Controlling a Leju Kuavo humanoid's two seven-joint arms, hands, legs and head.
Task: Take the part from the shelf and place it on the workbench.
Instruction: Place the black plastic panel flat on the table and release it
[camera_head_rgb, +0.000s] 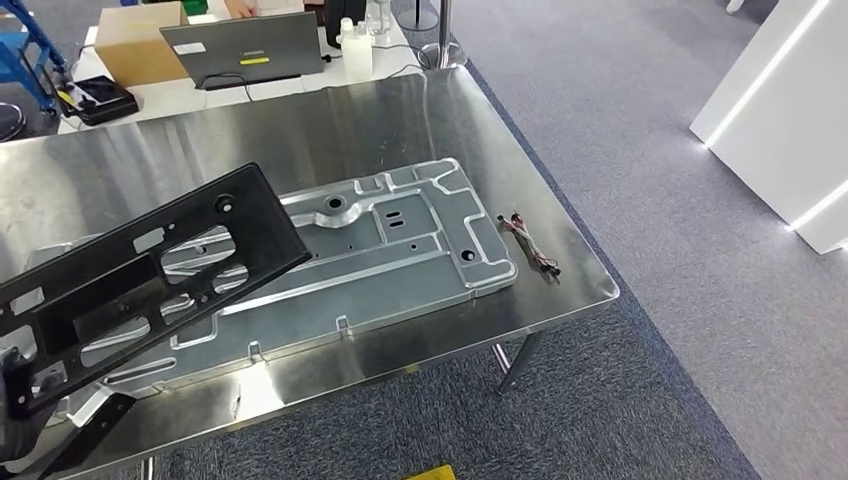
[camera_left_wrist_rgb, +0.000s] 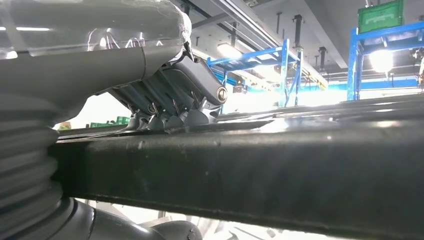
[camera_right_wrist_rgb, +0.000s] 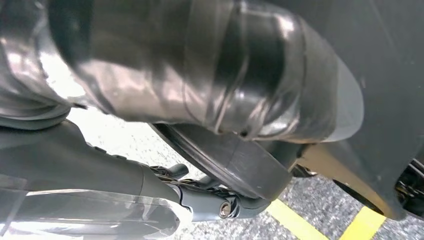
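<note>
A shiny metal worktop (camera_head_rgb: 400, 110) stands on grey carpet, with a big silver plate (camera_head_rgb: 400, 250) lying flat on it. The long black part (camera_head_rgb: 130, 275) hangs tilted over the plate's near end, its far end pointing up and across the plate. The left hand (camera_left_wrist_rgb: 170, 95) grips the part. The right hand (camera_right_wrist_rgb: 200, 195) hangs near the floor; I cannot tell if it is wide or closed.

Left hand (camera_left_wrist_rgb: 172, 95) apparently clamped, fingers curled
</note>
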